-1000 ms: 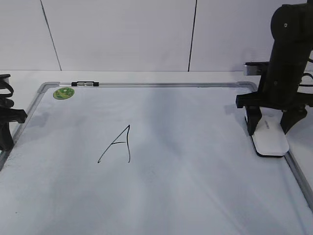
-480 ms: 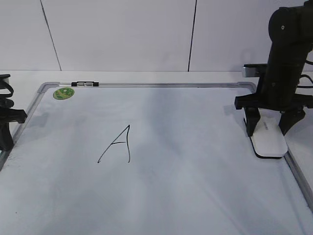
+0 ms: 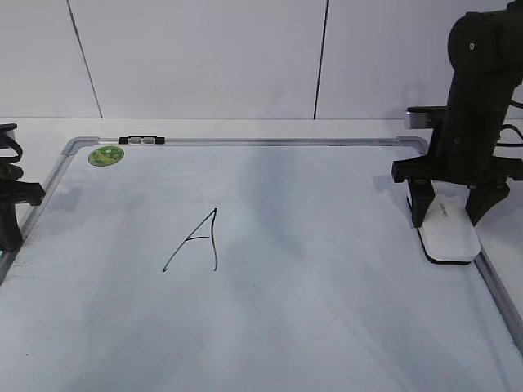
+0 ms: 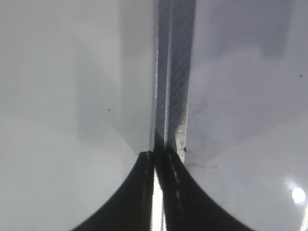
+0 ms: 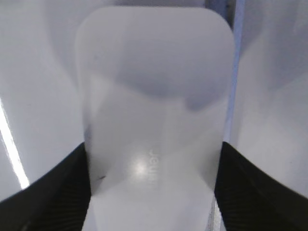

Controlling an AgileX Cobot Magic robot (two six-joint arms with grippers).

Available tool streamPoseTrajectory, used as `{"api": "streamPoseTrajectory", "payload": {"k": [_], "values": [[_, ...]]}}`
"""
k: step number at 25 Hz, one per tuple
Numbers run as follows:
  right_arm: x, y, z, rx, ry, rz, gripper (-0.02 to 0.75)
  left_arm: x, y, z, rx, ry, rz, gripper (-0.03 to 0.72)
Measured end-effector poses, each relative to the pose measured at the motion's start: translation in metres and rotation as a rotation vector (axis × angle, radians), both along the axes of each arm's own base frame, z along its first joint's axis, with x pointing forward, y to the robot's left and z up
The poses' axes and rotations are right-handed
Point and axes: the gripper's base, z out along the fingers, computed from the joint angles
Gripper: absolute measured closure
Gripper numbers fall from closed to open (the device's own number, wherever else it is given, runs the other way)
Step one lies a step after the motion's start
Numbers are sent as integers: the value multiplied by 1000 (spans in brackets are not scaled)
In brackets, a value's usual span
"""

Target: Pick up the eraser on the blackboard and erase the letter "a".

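The white eraser [image 3: 449, 237] lies on the blackboard [image 3: 327, 269] against its right frame. My right gripper [image 3: 448, 217] stands over the eraser with a black finger pressed to each long side, shut on it. In the right wrist view the eraser [image 5: 154, 86] fills the space between the two fingers of that gripper [image 5: 154, 190]. My left gripper [image 3: 10, 238] is shut and empty at the board's left edge, its tips [image 4: 156, 155] over the silver frame [image 4: 175, 72]. The letter "a" is in view.
A tall capital "A" [image 3: 198, 242] in black marker is drawn left of the board's middle. A round green sticker [image 3: 106, 155] and a small black clip [image 3: 141, 140] sit at the far left corner. White wall panels rise behind the table.
The right arm has shifted slightly down, and the eraser between its fingers has moved a little with it. The left arm has not moved.
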Motion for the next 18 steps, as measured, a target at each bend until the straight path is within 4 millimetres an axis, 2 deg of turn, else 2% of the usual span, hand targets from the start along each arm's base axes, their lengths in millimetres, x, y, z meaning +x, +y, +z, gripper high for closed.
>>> {"api": "streamPoseTrajectory", "payload": {"k": [18], "values": [[1, 0, -1, 0, 2, 0, 169, 0, 0, 0, -1, 0, 0, 675]]}}
